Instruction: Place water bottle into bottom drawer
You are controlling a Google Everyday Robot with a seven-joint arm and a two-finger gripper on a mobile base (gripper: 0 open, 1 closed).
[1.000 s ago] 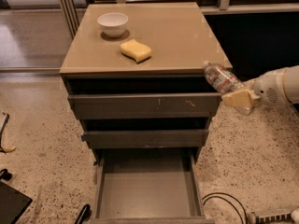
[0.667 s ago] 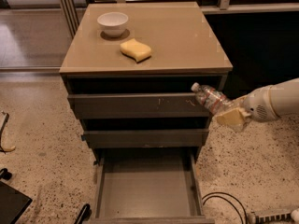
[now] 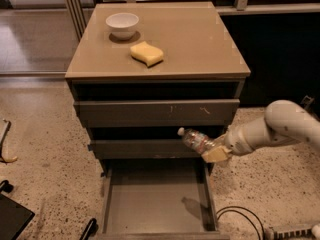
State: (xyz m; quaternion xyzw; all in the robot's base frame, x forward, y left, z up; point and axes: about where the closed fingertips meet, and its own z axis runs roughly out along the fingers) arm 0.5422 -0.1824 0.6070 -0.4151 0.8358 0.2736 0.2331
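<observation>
The water bottle [image 3: 196, 140] is a small clear plastic bottle with a white cap, held tilted with its cap pointing up-left. My gripper [image 3: 216, 152] is shut on the bottle's base end, reaching in from the right on a white arm [image 3: 280, 128]. The bottle hangs in front of the middle drawer's front, above the right side of the bottom drawer [image 3: 155, 199], which is pulled out and shows a flat grey floor. The bottle's shadow falls on that floor near the right wall.
A white bowl [image 3: 122, 23] and a yellow sponge [image 3: 147, 53] sit on the cabinet top [image 3: 200, 44]. The top drawer [image 3: 156, 112] has a scratched front and is slightly out. A black cable [image 3: 240, 216] lies on the speckled floor at right.
My gripper has carried the bottle down and to the left, from beside the cabinet's top right edge to in front of the middle drawer, above the open bottom drawer.
</observation>
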